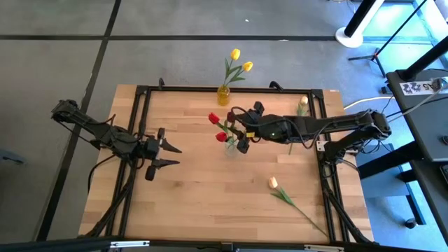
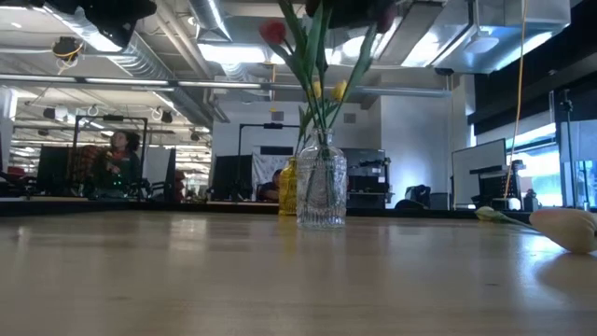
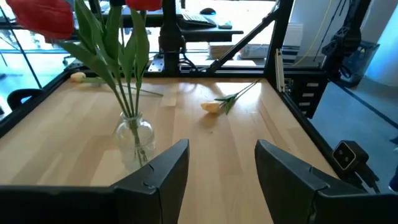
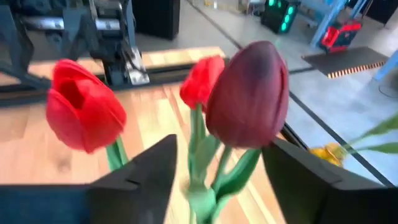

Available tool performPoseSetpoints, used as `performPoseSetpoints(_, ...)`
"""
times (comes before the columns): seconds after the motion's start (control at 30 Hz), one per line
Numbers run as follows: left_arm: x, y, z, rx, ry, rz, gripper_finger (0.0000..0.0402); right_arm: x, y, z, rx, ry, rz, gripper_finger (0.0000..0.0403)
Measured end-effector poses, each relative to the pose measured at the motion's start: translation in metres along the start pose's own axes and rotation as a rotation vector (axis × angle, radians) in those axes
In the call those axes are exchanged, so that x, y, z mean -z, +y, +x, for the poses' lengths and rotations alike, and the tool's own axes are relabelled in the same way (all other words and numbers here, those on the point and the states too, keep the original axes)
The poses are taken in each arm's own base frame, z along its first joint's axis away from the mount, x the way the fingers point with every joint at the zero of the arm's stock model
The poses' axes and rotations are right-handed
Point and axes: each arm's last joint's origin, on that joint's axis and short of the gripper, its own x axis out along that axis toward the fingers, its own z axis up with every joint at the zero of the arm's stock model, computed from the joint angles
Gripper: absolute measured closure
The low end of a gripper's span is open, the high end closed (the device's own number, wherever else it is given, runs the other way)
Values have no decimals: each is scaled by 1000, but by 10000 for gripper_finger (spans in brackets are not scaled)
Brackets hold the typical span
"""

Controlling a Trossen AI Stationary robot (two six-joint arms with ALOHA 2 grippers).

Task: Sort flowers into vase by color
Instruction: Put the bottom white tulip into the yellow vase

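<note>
From above, the right claw [image 1: 240, 133] hangs over the clear vase [image 1: 230, 146] mid-surface, among its red tulips [image 1: 214, 118]. The yellow vase [image 1: 223, 94] at the far edge holds two yellow tulips [image 1: 236, 54]. A cream tulip [image 1: 273, 183] lies loose near the right arm, its stem running toward the front right corner; another [image 1: 302, 102] lies by the far right edge.

At surface level, the clear vase [image 2: 321, 191] holds upright stems.

The left claw [image 3: 221, 171] waits open, facing the vase from the left.

The right claw's [image 4: 217, 180] jaws are parted around a maroon tulip [image 4: 249, 93]; whether they grip its stem I cannot tell.
</note>
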Motion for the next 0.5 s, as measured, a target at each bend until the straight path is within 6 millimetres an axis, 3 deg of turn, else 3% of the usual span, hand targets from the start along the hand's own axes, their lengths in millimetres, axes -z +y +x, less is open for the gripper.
performPoseSetpoints(0.23, 5, 2, -2, -8, 48, -8, 222, -17, -7, -19, 18, 156, -14, 93)
performPoseSetpoints(0.5, 6, 2, -2, -11, 59, -30, 221, -21, -6, -36, 11, 253, 8, 87)
